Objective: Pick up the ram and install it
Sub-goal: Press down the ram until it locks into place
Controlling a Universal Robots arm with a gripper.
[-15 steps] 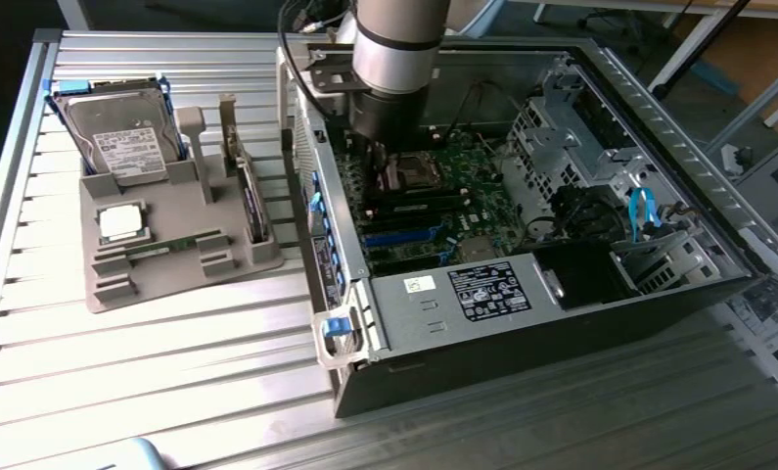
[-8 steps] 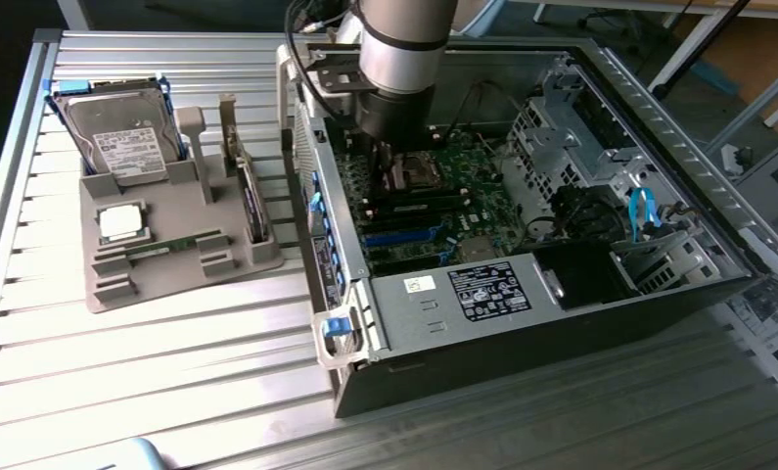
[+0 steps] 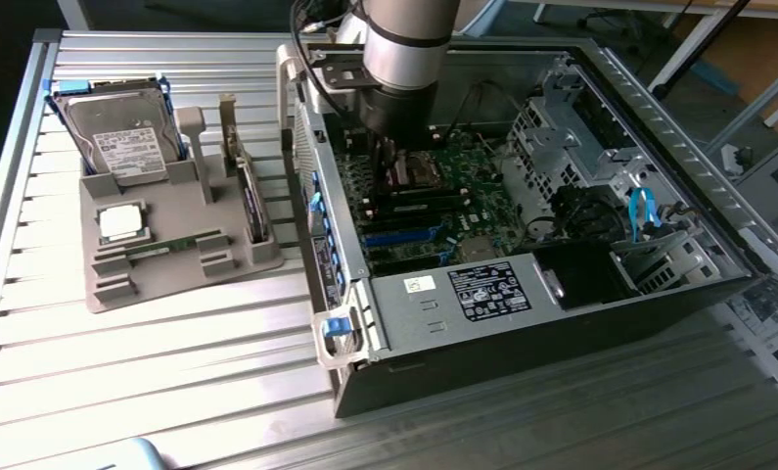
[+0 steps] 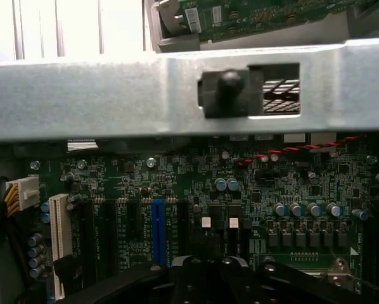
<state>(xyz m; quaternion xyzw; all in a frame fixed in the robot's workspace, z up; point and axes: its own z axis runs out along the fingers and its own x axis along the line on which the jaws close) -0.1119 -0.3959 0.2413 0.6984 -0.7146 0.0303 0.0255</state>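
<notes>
The arm (image 3: 408, 59) reaches down into the open case (image 3: 650, 108). Its jaws hang just above the green board (image 4: 177, 183), near the long slots and the blue slot (image 4: 158, 221). The jaws are closed tight, and I see nothing held between them.

The ram (image 3: 166, 247) seems to be the thin green stick lying in the grey holder (image 3: 166, 201) on the worktop (image 3: 127, 343), well apart from the jaws.

I think the job is hardly begun, since the ram is not in a slot.

To do it well, the arm must move slowly in here. A metal bar (image 4: 82, 88) of the case is close by, and small parts stick up from the board. The ram is thin, so it should be held by its long sides, kept straight, and lined up with its slot.
</notes>
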